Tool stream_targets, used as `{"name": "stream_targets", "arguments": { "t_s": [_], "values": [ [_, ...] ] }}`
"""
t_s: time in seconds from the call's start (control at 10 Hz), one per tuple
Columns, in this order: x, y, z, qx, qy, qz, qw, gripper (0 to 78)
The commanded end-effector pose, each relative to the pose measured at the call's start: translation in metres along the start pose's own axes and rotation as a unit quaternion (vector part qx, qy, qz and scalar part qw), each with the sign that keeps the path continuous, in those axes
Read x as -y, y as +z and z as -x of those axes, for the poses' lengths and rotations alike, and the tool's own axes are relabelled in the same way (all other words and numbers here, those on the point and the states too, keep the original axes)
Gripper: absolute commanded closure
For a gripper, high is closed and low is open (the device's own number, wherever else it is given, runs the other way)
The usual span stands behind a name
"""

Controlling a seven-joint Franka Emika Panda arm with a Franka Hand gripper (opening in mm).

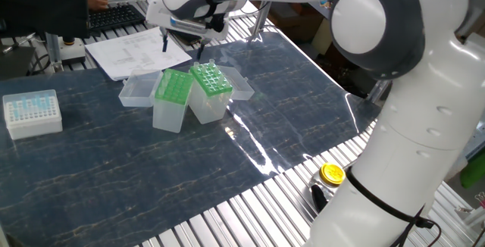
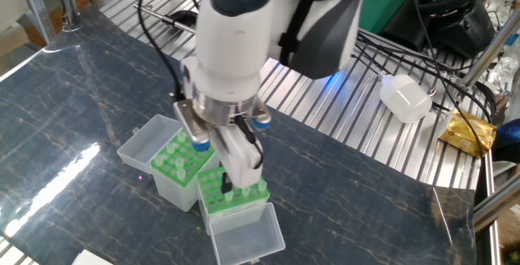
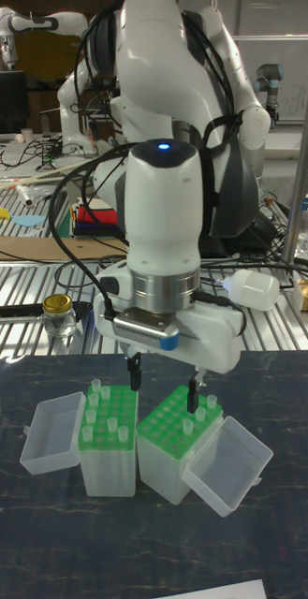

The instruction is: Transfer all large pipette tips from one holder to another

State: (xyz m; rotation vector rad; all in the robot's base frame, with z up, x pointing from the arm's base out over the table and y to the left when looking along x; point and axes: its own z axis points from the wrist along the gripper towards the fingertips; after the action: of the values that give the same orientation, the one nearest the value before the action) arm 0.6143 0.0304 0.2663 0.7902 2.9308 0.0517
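- Large pipette tips (image 3: 207, 402) – a few stand at the far corner of the wider green-topped box (image 3: 172, 432), and more poke up from the narrower, taller box (image 3: 109, 440) just beside it. They are thin and crowded, so a pinch aimed slightly off could catch two at once or knock a neighbour askew.
- In the tall view and one fixed view, the wider box seems to sit turned at an angle, its green top level. The tips in it stand upright, but a straight-down approach may meet a tip off-centre and bend it or push it deeper rather than grip it.
- Both boxes look light. A tip that sticks in its hole could lift or drag the whole box.
- The gripper (image 3: 163, 386) hovers over the two boxes, its fingers spread wide with nothing between them. One finger hangs above the narrow box, so on the way down it could strike the tips already seated there.
- The hinged lid (image 3: 227, 465) of the wider box lies open toward the front and the narrow box's lid (image 3: 51, 432) opens to the side. A low sweep between the boxes could clip either lid and shift its box.
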Motion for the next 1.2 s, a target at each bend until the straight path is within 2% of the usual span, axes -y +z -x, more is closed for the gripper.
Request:
{"name": "stream_targets", "arguments": {
  "t_s": [0.1, 0.2, 0.3, 0.5, 0.8, 1.2],
  "values": [
    [0.002, -0.001, 0.006, 0.002, 0.007, -0.002, 1.0000, 0.1],
    [0.003, -0.001, 0.007, 0.000, 0.040, -0.013, 0.9991, 0.1],
    [0.008, 0.002, 0.010, -0.001, 0.062, -0.015, 0.9980, 0.1],
    [0.025, 0.009, 0.020, 0.000, 0.086, -0.016, 0.9961, 0.1],
    [0.049, 0.016, 0.031, -0.001, 0.147, -0.017, 0.9891, 0.1],
    [0.060, 0.020, 0.035, 0.000, 0.188, -0.016, 0.9820, 0.1]
  ]
}}
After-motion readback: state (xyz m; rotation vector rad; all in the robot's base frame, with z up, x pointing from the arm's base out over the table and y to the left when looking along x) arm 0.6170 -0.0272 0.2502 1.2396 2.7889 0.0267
